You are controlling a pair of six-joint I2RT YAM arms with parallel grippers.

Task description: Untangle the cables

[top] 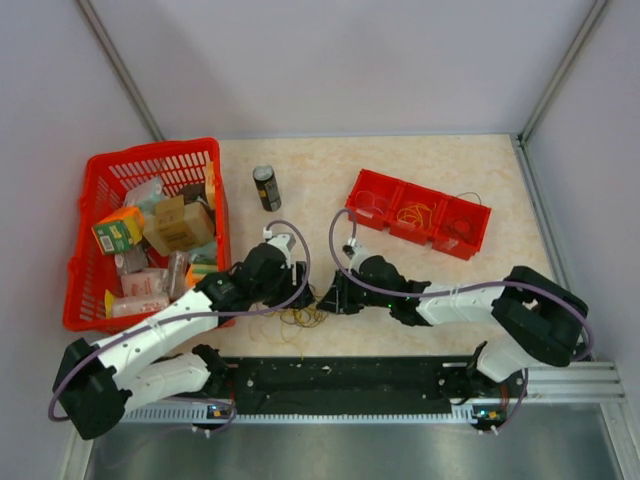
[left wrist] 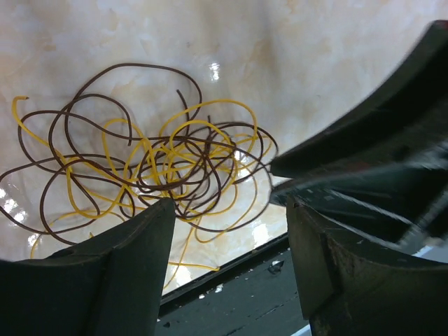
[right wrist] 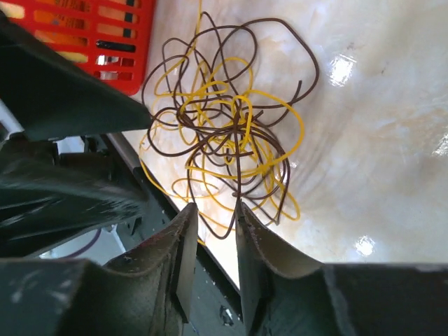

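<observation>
several thin cables, brown and yellow, lie in one knotted tangle on the marbled worktop, close to its near edge and between the two pincers. the right pincer has its jaws drawn near together with a slim gap left. a brown loop dips into that gap, which is wider than the strand. the left pincer stands wide apart and holds nothing, tips just beside the tangle. farther off sit a red basket of groceries, a dark can and a red three-bin tray.
</observation>
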